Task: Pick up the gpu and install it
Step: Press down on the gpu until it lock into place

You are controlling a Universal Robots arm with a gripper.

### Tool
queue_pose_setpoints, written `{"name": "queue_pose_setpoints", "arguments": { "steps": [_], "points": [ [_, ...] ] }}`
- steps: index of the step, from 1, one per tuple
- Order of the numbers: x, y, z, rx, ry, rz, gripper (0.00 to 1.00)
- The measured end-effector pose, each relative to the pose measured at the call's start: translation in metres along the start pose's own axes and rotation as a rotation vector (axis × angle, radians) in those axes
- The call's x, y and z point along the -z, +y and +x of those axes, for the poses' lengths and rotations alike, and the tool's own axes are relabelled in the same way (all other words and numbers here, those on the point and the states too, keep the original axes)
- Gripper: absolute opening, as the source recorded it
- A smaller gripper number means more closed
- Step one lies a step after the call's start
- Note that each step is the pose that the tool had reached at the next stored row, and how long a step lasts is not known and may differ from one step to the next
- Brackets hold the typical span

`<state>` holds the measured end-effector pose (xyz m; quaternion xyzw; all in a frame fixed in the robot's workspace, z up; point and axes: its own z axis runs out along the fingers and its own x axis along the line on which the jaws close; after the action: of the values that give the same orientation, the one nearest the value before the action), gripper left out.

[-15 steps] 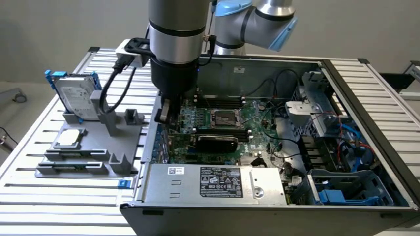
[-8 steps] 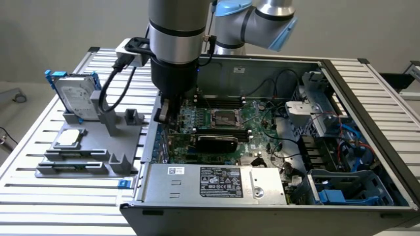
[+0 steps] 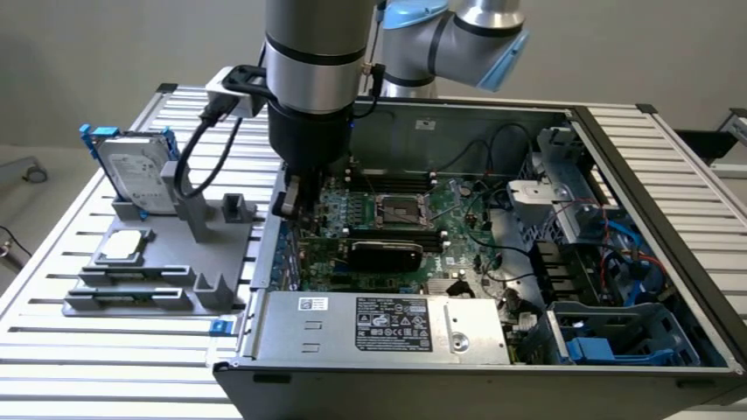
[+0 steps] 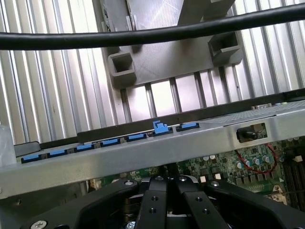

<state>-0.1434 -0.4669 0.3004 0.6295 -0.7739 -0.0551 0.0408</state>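
The gpu [image 3: 387,255], a card with a black rounded cover, stands on edge in a slot on the green motherboard [image 3: 467,219] inside the open computer case [image 3: 653,175]. My gripper [image 3: 286,206] hangs low over the motherboard at the case wall on the exterior view's left, a short way from the gpu and apart from it. In the wrist view my gripper [image 4: 167,179] has its black fingers [image 4: 153,200] pressed together, with nothing visibly held, just inside the metal case wall [image 4: 143,155].
A grey fixture [image 3: 192,227] stands outside the case on the slatted table, holding an upright hard drive with a blue frame [image 3: 135,166], a flat CPU [image 3: 124,247] and memory sticks [image 3: 129,297]. The power supply [image 3: 386,325] fills the near corner. A black cable [image 4: 152,32] crosses the wrist view.
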Motion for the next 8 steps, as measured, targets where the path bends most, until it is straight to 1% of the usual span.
{"name": "queue_pose_setpoints", "arguments": {
  "steps": [8],
  "points": [
    [0.0,0.0001,-0.0003,-0.01,-0.0009,-0.002,0.11]
  ]
}}
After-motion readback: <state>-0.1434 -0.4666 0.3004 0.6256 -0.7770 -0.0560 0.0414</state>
